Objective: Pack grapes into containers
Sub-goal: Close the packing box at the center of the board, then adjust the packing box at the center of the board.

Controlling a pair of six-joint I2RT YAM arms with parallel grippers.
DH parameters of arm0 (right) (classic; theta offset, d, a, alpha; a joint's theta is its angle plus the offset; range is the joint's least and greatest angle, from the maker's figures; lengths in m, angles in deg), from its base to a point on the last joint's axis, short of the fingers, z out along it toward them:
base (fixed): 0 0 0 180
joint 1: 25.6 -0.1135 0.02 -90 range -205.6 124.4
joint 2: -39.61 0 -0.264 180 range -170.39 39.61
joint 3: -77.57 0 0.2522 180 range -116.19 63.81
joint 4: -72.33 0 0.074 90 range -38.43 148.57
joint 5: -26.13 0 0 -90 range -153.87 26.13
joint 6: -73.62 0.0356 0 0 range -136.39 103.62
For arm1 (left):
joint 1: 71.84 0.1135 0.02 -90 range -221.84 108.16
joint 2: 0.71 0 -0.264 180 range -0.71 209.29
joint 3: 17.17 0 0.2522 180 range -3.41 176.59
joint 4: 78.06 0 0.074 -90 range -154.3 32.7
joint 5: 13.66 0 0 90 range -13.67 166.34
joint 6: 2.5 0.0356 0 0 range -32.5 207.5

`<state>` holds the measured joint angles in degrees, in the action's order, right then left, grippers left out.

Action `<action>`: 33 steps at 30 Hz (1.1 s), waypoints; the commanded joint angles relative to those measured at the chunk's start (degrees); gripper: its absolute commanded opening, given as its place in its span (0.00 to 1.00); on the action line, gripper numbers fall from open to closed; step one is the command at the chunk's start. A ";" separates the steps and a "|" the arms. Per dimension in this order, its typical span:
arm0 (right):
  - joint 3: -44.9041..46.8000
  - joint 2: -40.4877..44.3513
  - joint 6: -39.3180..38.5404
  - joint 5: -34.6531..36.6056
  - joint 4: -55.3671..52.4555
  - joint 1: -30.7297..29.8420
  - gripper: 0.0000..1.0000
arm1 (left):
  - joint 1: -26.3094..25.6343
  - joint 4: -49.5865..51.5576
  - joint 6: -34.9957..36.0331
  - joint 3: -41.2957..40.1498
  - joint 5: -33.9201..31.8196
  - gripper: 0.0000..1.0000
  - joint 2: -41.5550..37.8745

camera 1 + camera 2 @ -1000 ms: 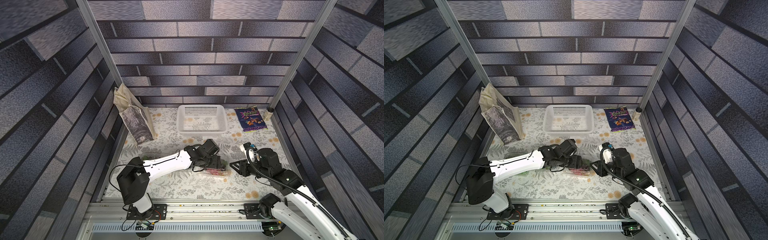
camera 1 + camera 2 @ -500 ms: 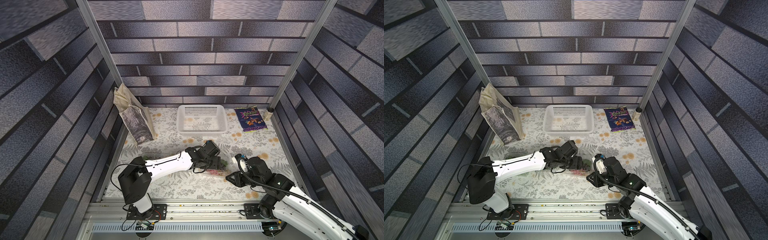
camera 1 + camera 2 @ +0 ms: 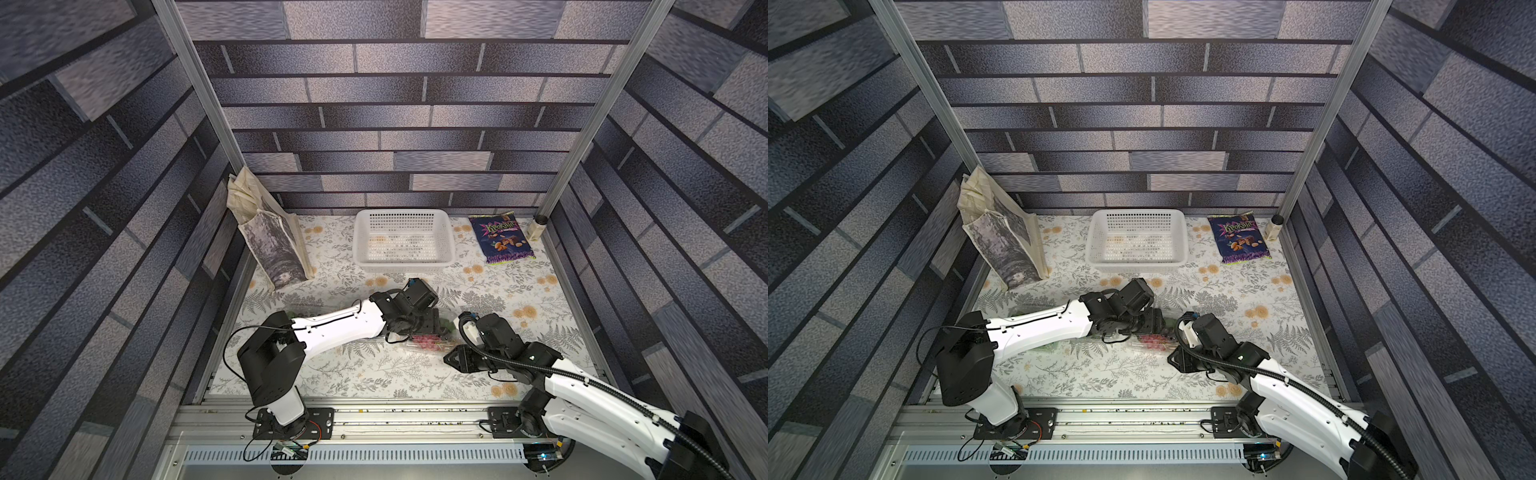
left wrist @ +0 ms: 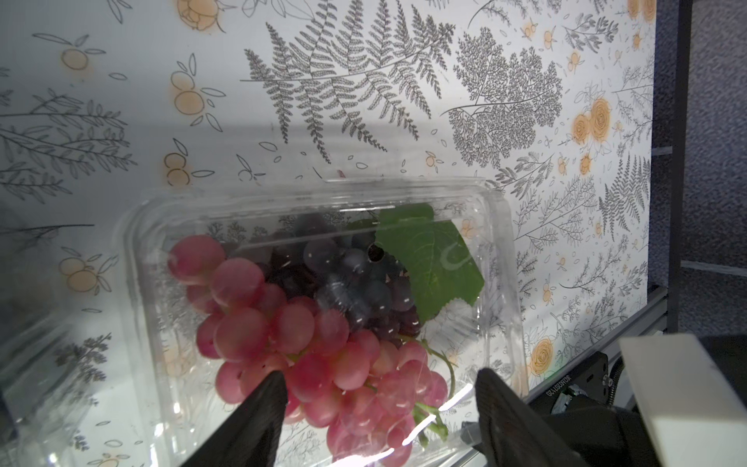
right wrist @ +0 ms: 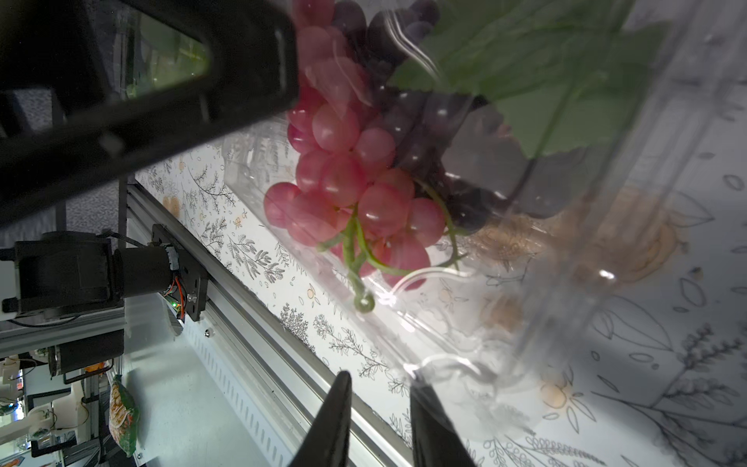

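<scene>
Floral-papered desk inside grey brick-print walls. Left tool spread open over a clear container of grapes at mid-desk. Right tool barely parted at its corner, grip unclear. Uneven pressing could crack or skid it.

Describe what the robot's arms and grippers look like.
The left arm and right arm have white shells and black joints. A ribbed black conduit runs along the right one; a thin black cable loops beside the left. The left gripper and right gripper have black tapered fingers.
</scene>
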<state>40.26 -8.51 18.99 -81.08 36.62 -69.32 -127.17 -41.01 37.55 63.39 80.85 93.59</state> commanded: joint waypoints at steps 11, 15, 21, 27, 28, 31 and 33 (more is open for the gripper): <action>0.33 -8.51 1.45 3.79 10.78 -0.48 0.29 | 2.58 2.48 0.33 0.17 -3.17 0.77 -2.43; -1.08 -12.28 0.99 4.06 13.41 -0.48 0.29 | 3.55 2.98 0.83 -0.14 -3.81 0.77 -3.58; -2.41 -17.30 0.61 5.17 18.08 -0.47 0.28 | 4.88 3.21 1.53 -0.20 -4.42 0.78 -4.70; -4.42 -22.17 0.40 5.70 21.33 -0.51 0.27 | 5.34 3.17 2.37 0.77 -4.24 0.78 -3.91; -4.78 -22.94 0.01 5.71 21.54 -0.48 0.27 | 5.50 3.23 2.44 0.96 -4.31 0.78 -3.82; -5.72 -24.70 -0.48 5.96 22.05 -0.49 0.27 | 5.70 3.01 2.50 0.81 -4.60 0.78 -4.05; -6.06 -25.56 -0.86 6.07 22.50 -0.43 0.27 | 5.82 2.91 2.51 0.69 -4.60 0.78 -4.26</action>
<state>35.78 -33.25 19.36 -75.96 56.77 -69.36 -121.97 -39.40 38.64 63.39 77.50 90.55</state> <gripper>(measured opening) 0.270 0.778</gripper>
